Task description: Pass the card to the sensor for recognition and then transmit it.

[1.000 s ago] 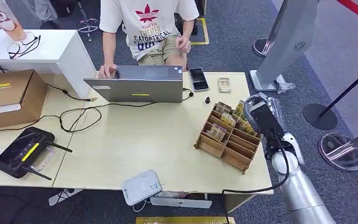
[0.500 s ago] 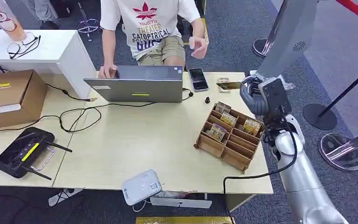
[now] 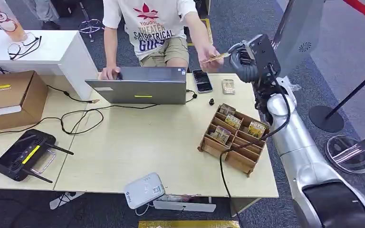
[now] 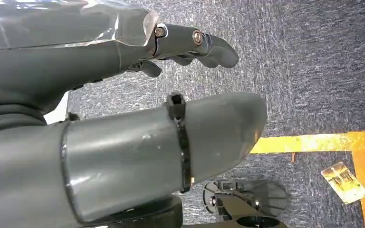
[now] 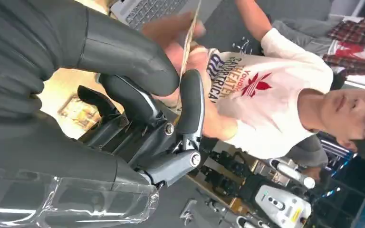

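I see a pale wooden surface [image 3: 138, 142] on grey carpet, a person [image 3: 154, 28] seated at its far edge in a white shirt reading "THEATER CATOPTRICAL". My right hand [image 3: 244, 59], raised past the far right corner, pinches the card [image 3: 215, 58] edge-on, its long axis pointing toward the person's hand [image 3: 210, 51] touching it. My left hand [image 4: 123, 118] hangs over the carpet, fingers apart, holding nothing. A wooden card rack [image 3: 235, 137] sits by the right edge.

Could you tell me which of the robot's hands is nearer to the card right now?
The right. The right hand pinches the card, held out to a person's hand. The left hand hangs over the carpet, away from it.
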You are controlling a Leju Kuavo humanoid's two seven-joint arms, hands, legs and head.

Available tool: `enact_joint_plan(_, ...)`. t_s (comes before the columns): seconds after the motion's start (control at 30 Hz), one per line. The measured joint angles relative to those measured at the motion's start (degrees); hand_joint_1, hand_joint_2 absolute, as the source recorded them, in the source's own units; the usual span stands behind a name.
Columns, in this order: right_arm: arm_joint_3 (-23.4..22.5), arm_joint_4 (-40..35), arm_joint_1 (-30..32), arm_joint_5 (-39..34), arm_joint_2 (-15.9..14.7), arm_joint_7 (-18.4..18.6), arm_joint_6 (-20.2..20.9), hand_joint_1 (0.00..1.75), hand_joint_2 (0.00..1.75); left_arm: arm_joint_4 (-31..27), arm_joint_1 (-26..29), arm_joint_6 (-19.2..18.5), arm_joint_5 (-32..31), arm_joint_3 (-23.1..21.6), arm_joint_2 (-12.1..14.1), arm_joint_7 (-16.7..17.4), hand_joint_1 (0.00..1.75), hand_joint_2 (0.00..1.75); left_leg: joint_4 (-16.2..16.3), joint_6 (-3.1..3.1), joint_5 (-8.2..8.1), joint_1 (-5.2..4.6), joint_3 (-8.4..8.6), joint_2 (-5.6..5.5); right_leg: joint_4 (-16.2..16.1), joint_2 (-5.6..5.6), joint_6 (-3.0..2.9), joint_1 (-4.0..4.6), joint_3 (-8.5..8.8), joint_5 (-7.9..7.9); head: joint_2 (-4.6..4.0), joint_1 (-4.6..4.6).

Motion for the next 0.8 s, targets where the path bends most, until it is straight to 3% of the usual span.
enact_joint_plan(0.33,4.64,8.12,-5.24,1.77,3.04,-0.39,-0.39,1.68,1.75,0.02,0.00,-0.13,-0.22,0.07,0.02,-0.33,0.00,0.00,0.00,0.00,0.00,0.01,0.01,-0.01,0.00,-0.01,0.00,0.01,0.00,0.00,0.00,0.00)
enact_joint_plan(0.37,5.07,8.81,-5.36,2.23,3.21,-0.44,-0.46,1.48,1.75,0.02,0.00,-0.24,-0.28,0.09,0.02,-0.33,0.00,0.00,0.00,0.00,0.00,0.01,0.01,-0.01,0.00,-0.01,0.00,0.01,0.00,0.00,0.00,0.00)
enact_joint_plan(0.4,5.42,9.32,-5.43,2.36,3.37,-0.46,-0.46,0.24,1.75,0.02,0.00,-0.39,-0.31,0.11,0.02,-0.31,0.00,0.00,0.00,0.00,0.00,0.01,0.01,-0.01,0.00,-0.01,0.00,0.01,0.01,0.00,0.00,0.00)
enact_joint_plan(0.43,5.77,10.06,-5.43,2.40,3.54,-0.57,-0.46,0.24,1.75,0.02,0.00,-0.48,-0.31,0.13,0.04,-0.28,0.00,0.00,0.00,0.00,0.00,0.01,0.01,-0.01,0.00,-0.01,0.00,0.01,0.00,0.00,0.00,0.00)
enact_joint_plan(0.47,6.08,10.65,-5.45,2.71,3.68,-0.63,-0.46,0.00,1.75,0.02,0.00,-0.55,-0.31,0.15,0.04,-0.28,0.00,0.00,0.00,0.00,0.00,0.00,0.01,-0.01,0.00,-0.01,0.00,0.00,0.01,0.00,0.00,0.00)
enact_joint_plan(0.8,8.37,15.11,-5.70,3.34,4.59,-1.57,-0.33,0.00,1.75,0.02,0.01,-0.74,0.09,1.12,0.07,-0.28,0.00,0.00,0.00,0.00,0.00,0.01,0.01,-0.01,0.00,-0.01,0.00,0.01,0.00,0.00,0.00,0.00)
